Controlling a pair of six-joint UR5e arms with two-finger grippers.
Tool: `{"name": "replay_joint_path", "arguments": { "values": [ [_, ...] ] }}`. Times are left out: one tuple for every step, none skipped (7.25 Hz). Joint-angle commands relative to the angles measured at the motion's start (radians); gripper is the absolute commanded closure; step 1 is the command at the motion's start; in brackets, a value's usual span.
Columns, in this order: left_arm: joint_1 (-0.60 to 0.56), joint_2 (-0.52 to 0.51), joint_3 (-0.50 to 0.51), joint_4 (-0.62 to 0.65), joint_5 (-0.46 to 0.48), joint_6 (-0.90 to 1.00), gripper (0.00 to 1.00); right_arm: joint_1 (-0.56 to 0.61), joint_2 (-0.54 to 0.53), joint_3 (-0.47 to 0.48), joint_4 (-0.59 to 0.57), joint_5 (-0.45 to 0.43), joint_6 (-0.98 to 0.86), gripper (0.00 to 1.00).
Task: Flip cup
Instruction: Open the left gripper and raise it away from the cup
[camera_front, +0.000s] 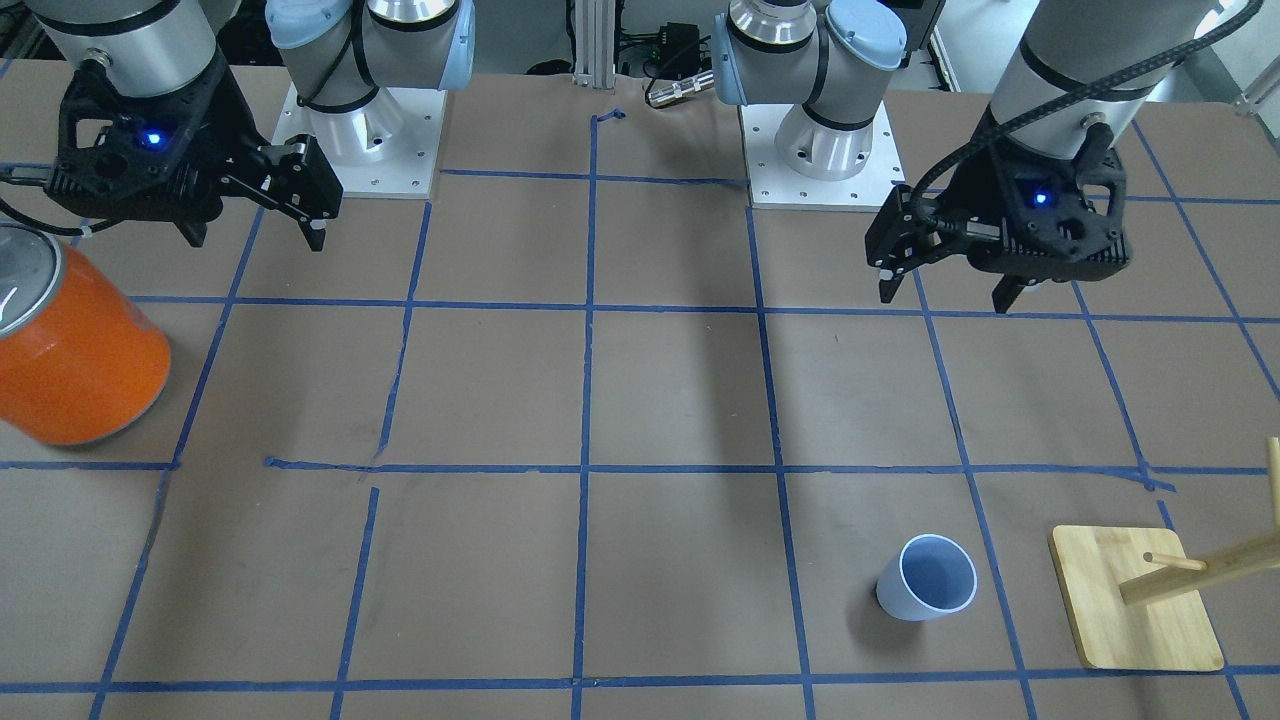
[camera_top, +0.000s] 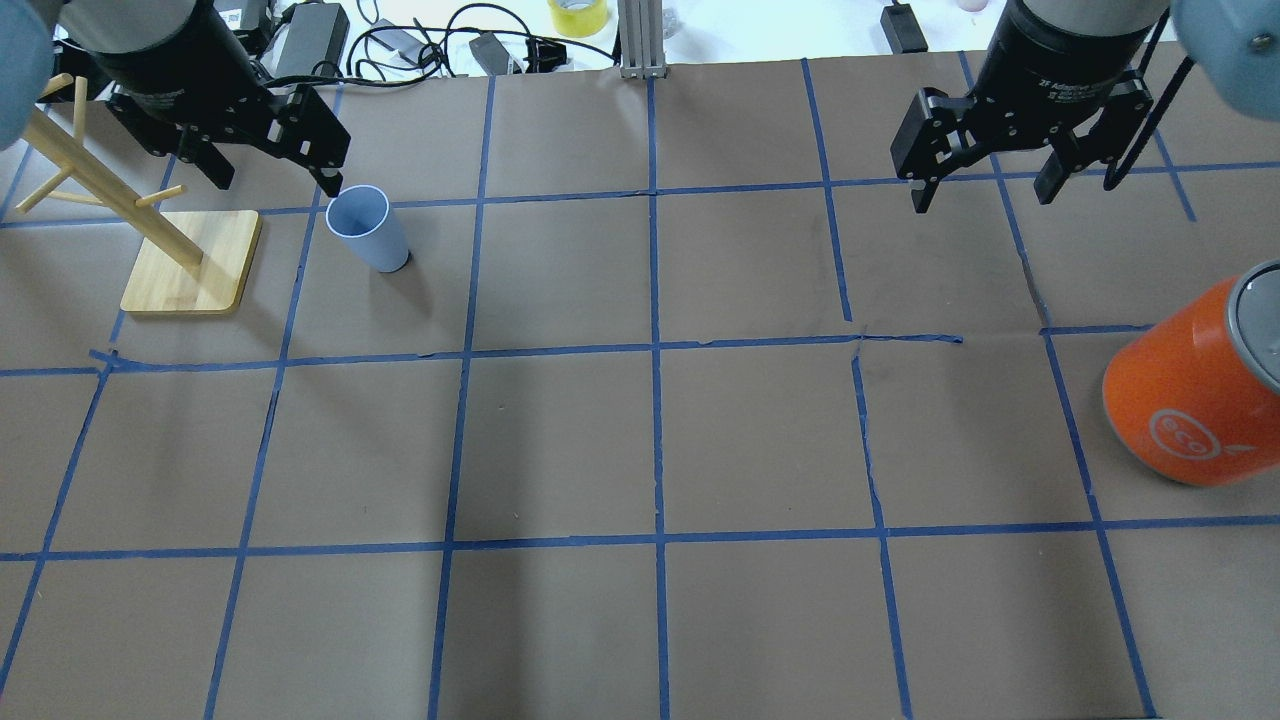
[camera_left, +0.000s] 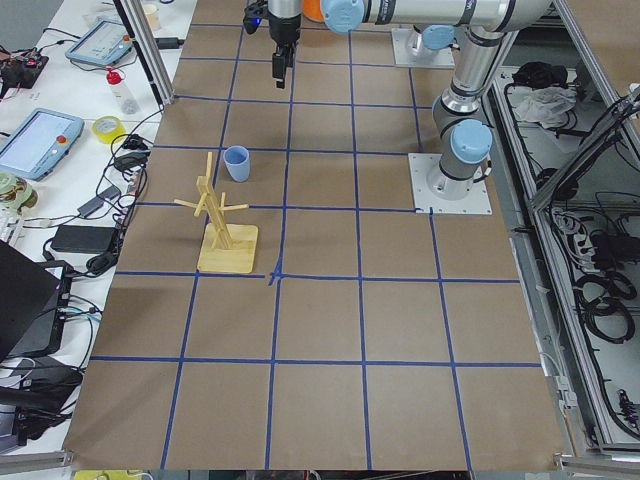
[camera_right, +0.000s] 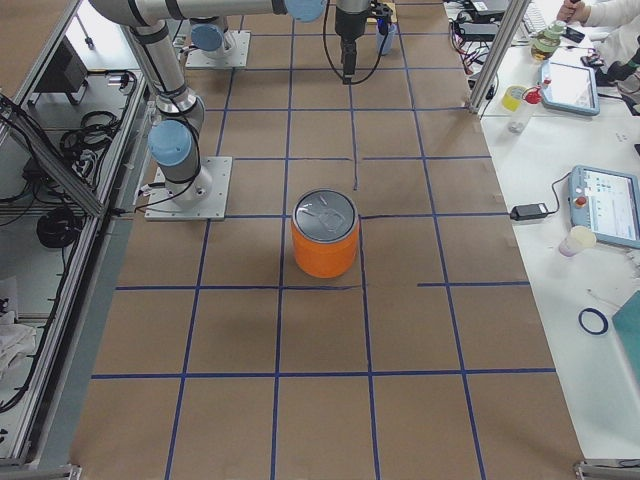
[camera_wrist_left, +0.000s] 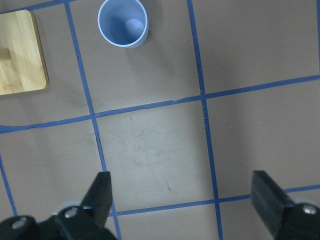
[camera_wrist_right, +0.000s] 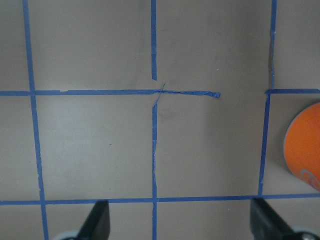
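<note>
Brown paper with blue tape squares covers the table (camera_wrist_left: 240, 60), fwiw. Closest in, my left fingers (camera_wrist_left: 102, 192) sit spread wide at the bottom of the left wrist view, with nothing between them. Ahead, in the upper left of that frame, is the cup (camera_wrist_left: 122, 22). It's upright, mouth up, so its long axis is vertical and I'm staring straight down into it. The wooden stand (camera_wrist_left: 20, 52) is near it at the left edge, not touching. That view hides the cup's side wall; the front-facing one shows the taper, lower right. Way across, my right fingers (camera_wrist_right: 97, 220) are spread and empty too, by the orange can (camera_wrist_right: 305, 145), so I reckon the left arm takes this.
</note>
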Motion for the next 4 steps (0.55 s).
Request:
{"name": "replay_joint_path", "arguments": {
  "values": [
    [-0.078,-0.029,0.010,0.010,0.000,-0.194,0.00,0.000,-0.001,0.007,-0.001,0.000,0.000,0.00],
    [-0.078,-0.031,0.015,0.011,0.006,-0.199,0.00,0.000,-0.001,0.007,-0.003,0.000,0.000,0.00],
    [-0.078,-0.031,0.018,0.011,0.000,-0.199,0.00,0.000,-0.001,0.007,-0.004,0.000,0.000,0.00],
    [-0.078,-0.032,0.029,0.008,-0.003,-0.199,0.00,0.000,-0.001,0.007,-0.003,0.000,0.002,0.00]
  ]
}}
